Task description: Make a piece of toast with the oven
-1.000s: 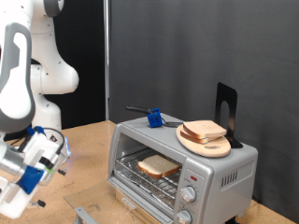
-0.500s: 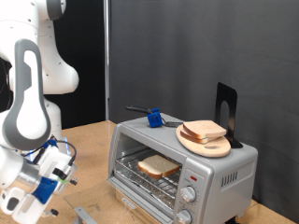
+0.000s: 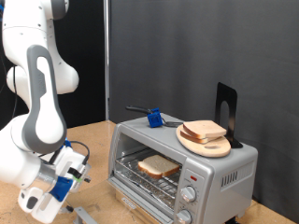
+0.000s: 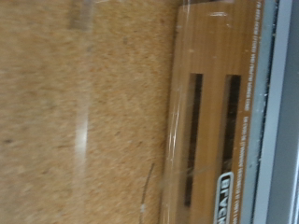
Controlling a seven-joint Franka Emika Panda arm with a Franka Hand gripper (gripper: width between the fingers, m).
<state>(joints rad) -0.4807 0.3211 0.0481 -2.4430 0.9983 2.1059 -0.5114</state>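
Piece of toast (image 3: 159, 166) lying flat on the wire rack (image 3: 149, 180) inside the oven (image 3: 183, 174), pale with a tan crust, seen through the door opening. Oven set on the wooden table (image 3: 84, 142), at the exterior view's lower right, door (image 4: 220, 112) dropped open and blurred close in the wrist view, clear glass with wood and two dark slots seen through it. Two round knobs (image 3: 188, 196) on the oven's front panel, towards the exterior view's right.

On the oven's top: one round wooden plate (image 3: 205, 142) carrying more bread (image 3: 203, 130), apparently two slices stacked. Just behind the plate, one black upright stand (image 3: 225, 112). Towards the exterior view's left of the plate, one small blue object (image 3: 153, 118) with a dark handle.

Gripper (image 3: 42, 196) low at the exterior view's bottom left, well apart from the toast, down near the table in front of the open door. Nothing seen between the fingers; wide open. One white arm (image 3: 35, 84) rising above it.
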